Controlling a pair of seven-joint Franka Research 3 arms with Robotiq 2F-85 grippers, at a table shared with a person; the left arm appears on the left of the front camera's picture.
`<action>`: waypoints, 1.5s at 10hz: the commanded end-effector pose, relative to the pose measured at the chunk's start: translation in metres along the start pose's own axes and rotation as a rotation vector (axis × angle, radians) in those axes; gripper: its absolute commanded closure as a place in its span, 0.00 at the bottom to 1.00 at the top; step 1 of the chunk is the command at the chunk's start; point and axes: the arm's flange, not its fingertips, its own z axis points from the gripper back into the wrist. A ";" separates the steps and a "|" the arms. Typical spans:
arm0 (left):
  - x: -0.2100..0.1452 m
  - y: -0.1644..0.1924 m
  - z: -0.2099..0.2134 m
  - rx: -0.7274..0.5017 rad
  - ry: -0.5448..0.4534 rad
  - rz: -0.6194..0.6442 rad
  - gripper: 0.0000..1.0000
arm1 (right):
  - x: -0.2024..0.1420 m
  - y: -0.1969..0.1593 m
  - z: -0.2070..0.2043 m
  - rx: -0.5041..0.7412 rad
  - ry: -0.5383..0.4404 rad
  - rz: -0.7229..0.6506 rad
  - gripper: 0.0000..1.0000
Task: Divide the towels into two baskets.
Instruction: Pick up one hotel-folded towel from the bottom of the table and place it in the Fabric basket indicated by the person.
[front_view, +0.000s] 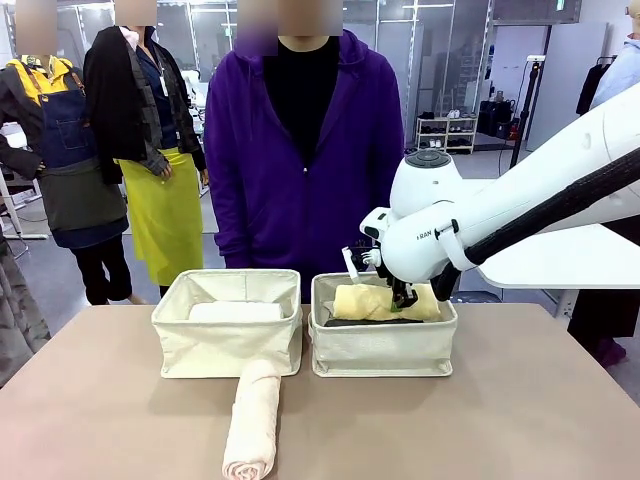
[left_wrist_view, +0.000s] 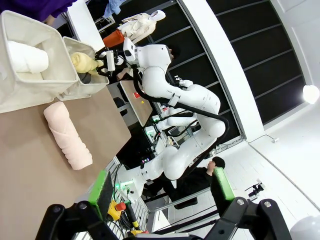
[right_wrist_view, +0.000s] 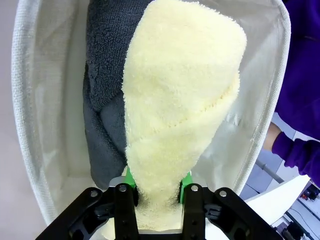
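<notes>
Right wrist view: yellow towel (right_wrist_view: 180, 100) between basket walls (right_wrist_view: 27, 100).

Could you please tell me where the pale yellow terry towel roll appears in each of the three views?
Front view: the pale yellow terry towel roll is right of centre, inside the right cream canvas basket.
Left wrist view: the towel, upper left, same basket.
Right wrist view: the towel, centre, clamped by the right gripper.
Shared landmark: that basket.

The fluffy terry towel roll (right_wrist_view: 180, 100) is pale yellow, its folded terry neighbour (right_wrist_view: 105, 55) dark grey. Both rectangular canvas baskets (front_view: 228, 345) are plain cream.
</notes>
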 end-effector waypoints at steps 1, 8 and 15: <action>0.001 -0.005 0.003 -0.018 -0.009 -0.003 0.00 | 0.003 0.002 -0.013 0.017 0.025 -0.013 0.64; 0.001 -0.005 0.003 -0.018 -0.009 -0.003 0.00 | 0.006 -0.001 0.007 -0.018 0.022 -0.032 0.00; 0.001 -0.005 0.003 -0.018 -0.009 -0.003 0.00 | 0.004 -0.008 0.022 -0.035 -0.008 -0.038 0.00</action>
